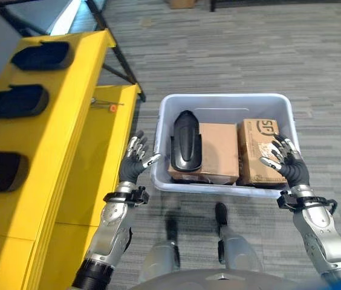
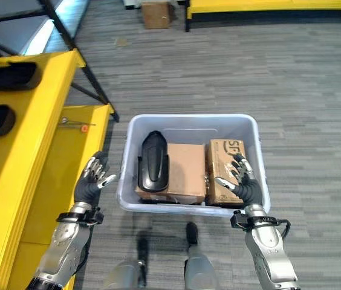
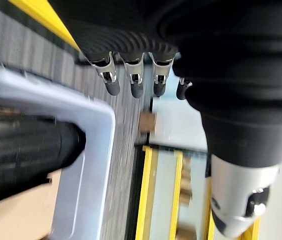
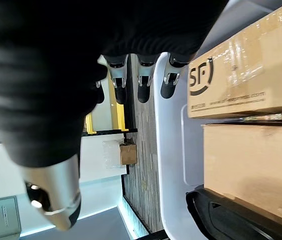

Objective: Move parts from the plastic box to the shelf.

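Low in the frame, the left hand (image 1: 135, 160) hangs with fingers spread, holding nothing, just left of the box (image 1: 224, 103). The right hand (image 1: 284, 158) is likewise spread and empty at the box's lower right corner. Centre frame, the box sits on the floor holding a black part (image 1: 186, 140) lying on the left of two cartons (image 1: 219, 151). Along the left edge, the yellow shelf (image 1: 68, 133) carries three black parts (image 1: 14, 100).

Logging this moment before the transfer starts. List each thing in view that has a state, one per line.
Plastic box: on the floor, open-topped, loaded.
Black part: in the box, lying on a carton.
Cardboard cartons: closed, side by side in the box.
Shelf: three black parts on top.
Left hand: open, beside the box.
Right hand: open, over the box's near right corner.
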